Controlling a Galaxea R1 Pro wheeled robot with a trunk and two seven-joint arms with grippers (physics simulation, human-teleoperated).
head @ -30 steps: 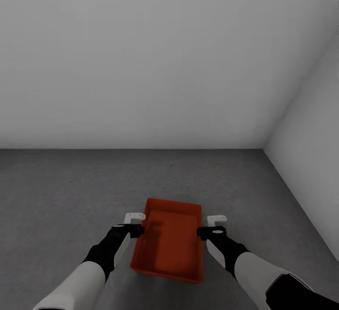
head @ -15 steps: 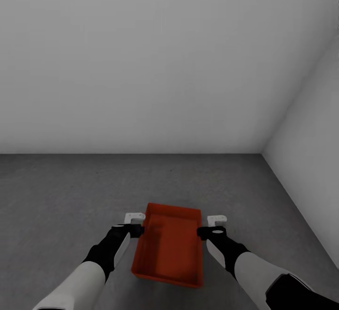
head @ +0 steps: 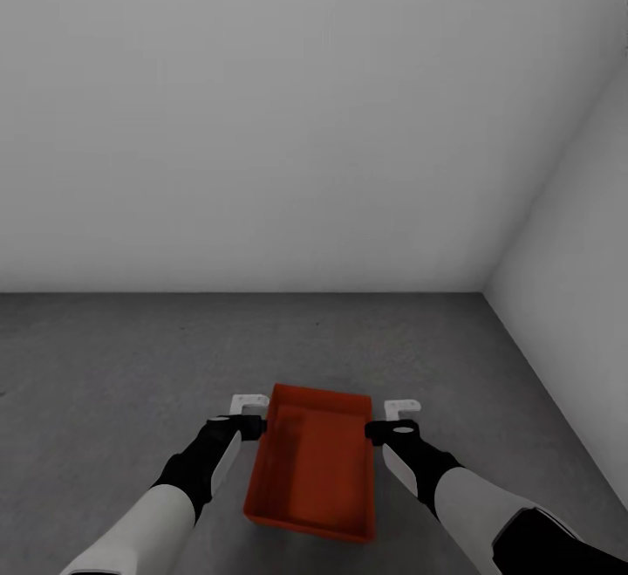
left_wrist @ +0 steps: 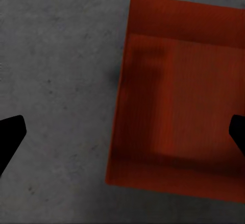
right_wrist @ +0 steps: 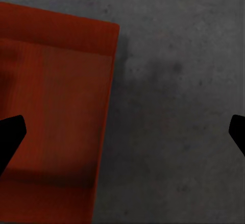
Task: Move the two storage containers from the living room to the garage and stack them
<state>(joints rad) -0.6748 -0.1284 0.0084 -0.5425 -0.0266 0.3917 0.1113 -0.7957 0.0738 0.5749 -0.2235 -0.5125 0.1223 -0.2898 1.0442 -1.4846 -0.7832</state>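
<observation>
Down on the grey floor (head: 113, 366) of the garage, I see one red storage container (head: 312, 470) sitting right in front of my robot. It is an open box with low walls, and I can see nothing inside it. It lies a little crooked, with its far end turned a bit to the right.

My two arms reach out on each side of the box. The left gripper (head: 249, 414) is just beside the box's left wall, near the far end. The right gripper (head: 401, 416) is just beside the box's right wall, also near the far end. The box sits between them.

In the left wrist view, the box (left_wrist: 178, 101) is under the camera, and the two dark fingers (left_wrist: 10, 137) are wide apart. One finger is over the bare floor and the other is over the box. Nothing is held between them.

In the right wrist view, it looks the same. The fingers (right_wrist: 10, 134) are spread wide. One is over the box (right_wrist: 51, 112) and the other is over the floor (right_wrist: 173, 106).

White walls (head: 262, 121) stand behind the floor, and they meet in a corner on the right.
</observation>
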